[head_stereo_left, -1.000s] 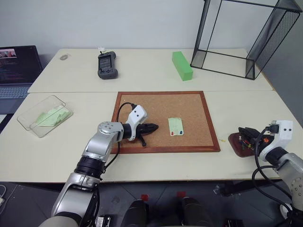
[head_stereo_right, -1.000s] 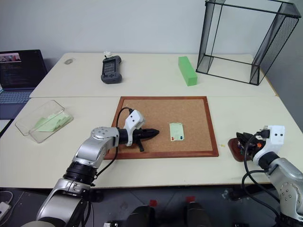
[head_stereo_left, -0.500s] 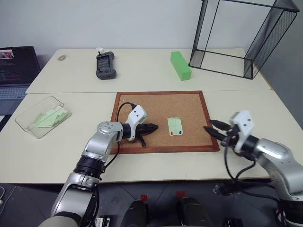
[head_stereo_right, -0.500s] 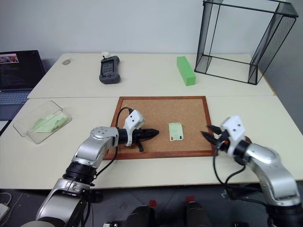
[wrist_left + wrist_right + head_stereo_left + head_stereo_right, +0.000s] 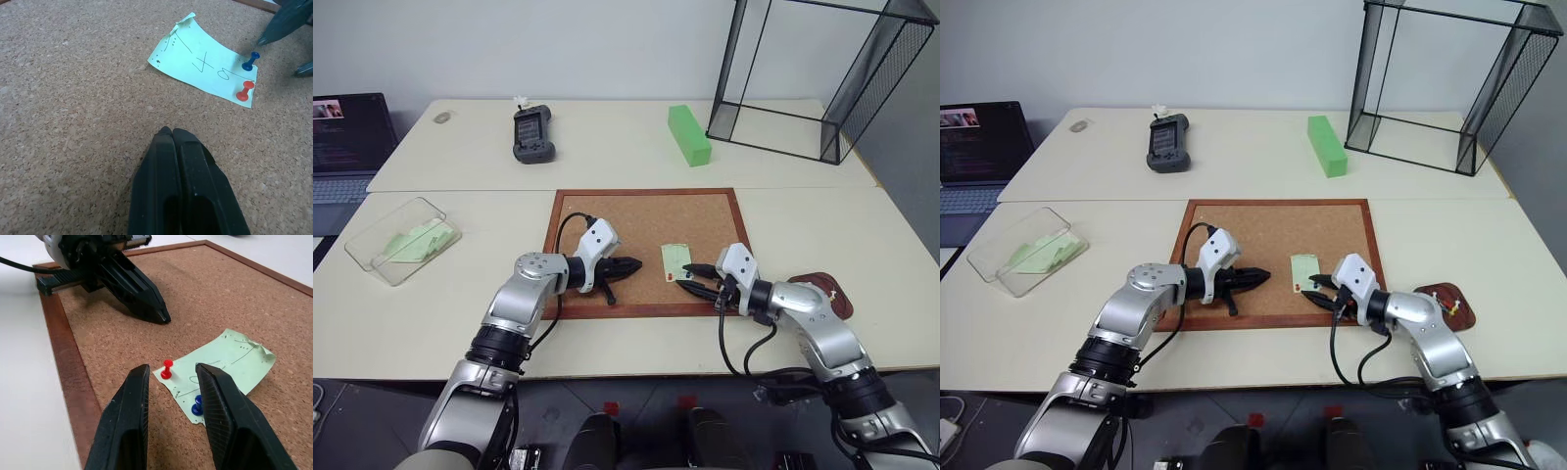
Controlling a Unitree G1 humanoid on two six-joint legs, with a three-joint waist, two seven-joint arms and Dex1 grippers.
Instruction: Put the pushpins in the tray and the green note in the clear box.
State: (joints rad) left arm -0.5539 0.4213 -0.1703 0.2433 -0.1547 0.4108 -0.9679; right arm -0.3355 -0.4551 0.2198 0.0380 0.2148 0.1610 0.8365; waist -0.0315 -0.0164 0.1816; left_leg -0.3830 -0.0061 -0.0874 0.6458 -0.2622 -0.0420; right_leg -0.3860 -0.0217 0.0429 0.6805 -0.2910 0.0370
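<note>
The green note (image 5: 203, 61) lies flat on the cork board (image 5: 607, 211), with a red pushpin (image 5: 167, 369) and a blue pushpin (image 5: 197, 406) stuck in its near end. My right gripper (image 5: 172, 368) is open, low over the board. Its fingertips (image 5: 142, 369) sit at the note's pinned end, and the red pin lies just ahead of the gap. My left gripper (image 5: 636, 264) is shut and empty, pointing at the note from a short way to its left. The dark tray (image 5: 1451, 294) lies right of the board, behind my right arm. The clear box (image 5: 372, 257) holds green slips at far left.
A bright green block (image 5: 688, 135), a dark handheld device (image 5: 532, 135) and a black wire and glass cage (image 5: 822, 78) stand on the far table. A laptop (image 5: 347, 132) is at the far left edge.
My right gripper has swung left from the tray, over the board's right edge, to the pinned end of the note. The left gripper has stayed where it was.
</note>
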